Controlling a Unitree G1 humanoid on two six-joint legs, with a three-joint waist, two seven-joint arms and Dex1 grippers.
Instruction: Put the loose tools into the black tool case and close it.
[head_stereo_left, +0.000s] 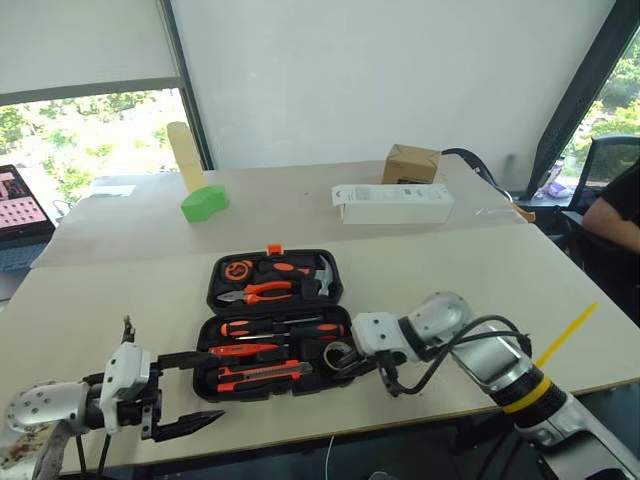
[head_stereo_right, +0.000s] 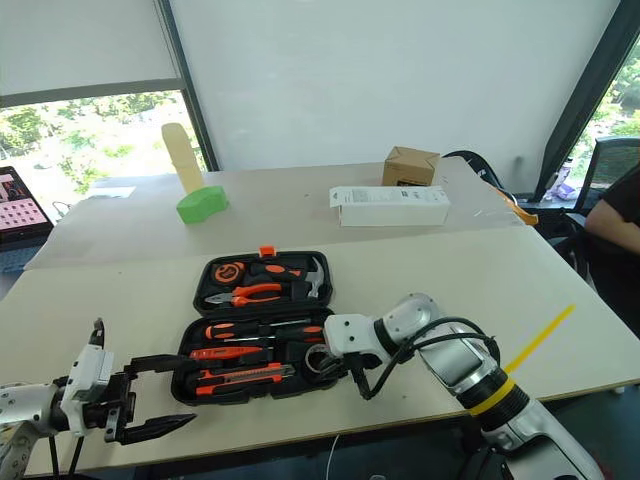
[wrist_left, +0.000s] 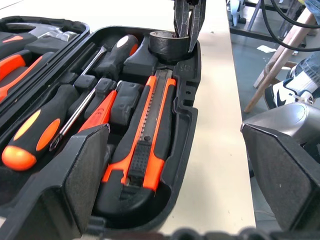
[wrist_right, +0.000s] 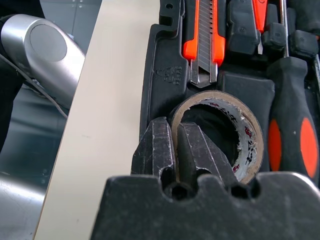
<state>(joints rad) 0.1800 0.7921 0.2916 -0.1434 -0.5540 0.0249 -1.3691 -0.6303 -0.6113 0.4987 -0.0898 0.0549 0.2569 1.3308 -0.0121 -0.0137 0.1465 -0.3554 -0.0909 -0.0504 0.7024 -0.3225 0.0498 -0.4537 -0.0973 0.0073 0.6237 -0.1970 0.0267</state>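
Right gripper (wrist_right: 176, 150), pinching the tape roll (wrist_right: 235, 130) wall, seats it in the case (head_stereo_left: 275, 322); release comes next.

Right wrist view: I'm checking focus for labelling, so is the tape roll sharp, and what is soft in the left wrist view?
Right wrist view: the tape roll is crisp. Left wrist view: the near left gripper pads look soft, the utility knife sharp.

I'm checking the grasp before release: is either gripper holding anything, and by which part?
The right gripper is shut on the black tape roll, pinching its wall, one finger inside the ring. The left gripper is open and holds nothing.
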